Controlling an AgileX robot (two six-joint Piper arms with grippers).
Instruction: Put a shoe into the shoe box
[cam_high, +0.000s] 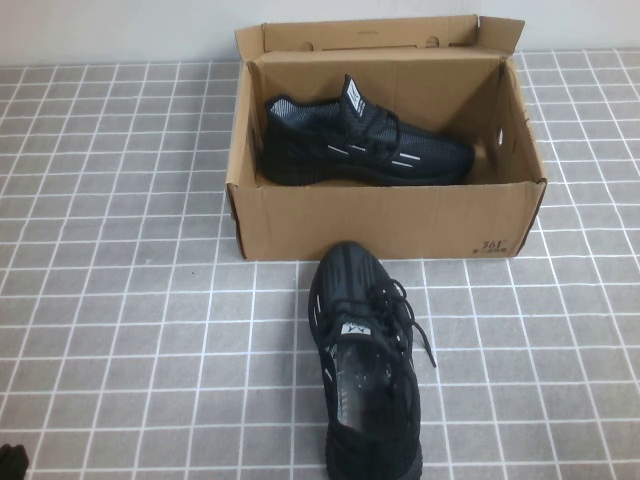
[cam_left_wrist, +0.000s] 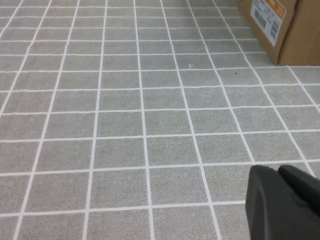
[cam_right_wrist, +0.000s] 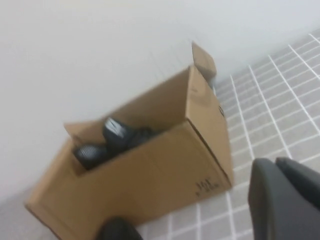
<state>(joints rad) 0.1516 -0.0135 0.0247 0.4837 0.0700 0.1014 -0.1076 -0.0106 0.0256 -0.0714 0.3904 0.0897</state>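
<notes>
The brown shoe box (cam_high: 385, 215) stands open at the back centre, its lid flap up. One black shoe (cam_high: 365, 140) lies inside it on its sole, toe to the right. A second black shoe (cam_high: 365, 365) lies on the table in front of the box, toe towards it. My left gripper (cam_left_wrist: 279, 170) is shut and empty, low over the tiles at the near left; only its tip (cam_high: 10, 462) shows in the high view. My right gripper (cam_right_wrist: 275, 162) is shut and empty, off to the box's right; its view shows the box (cam_right_wrist: 150, 185) and the shoe (cam_right_wrist: 112, 140) inside.
The table is covered by a grey tiled cloth (cam_high: 120, 300). A white wall (cam_high: 110, 30) rises behind the box. The box's end with an orange and white label (cam_left_wrist: 270, 20) shows in the left wrist view. The toe of the loose shoe (cam_right_wrist: 117, 231) shows in the right wrist view.
</notes>
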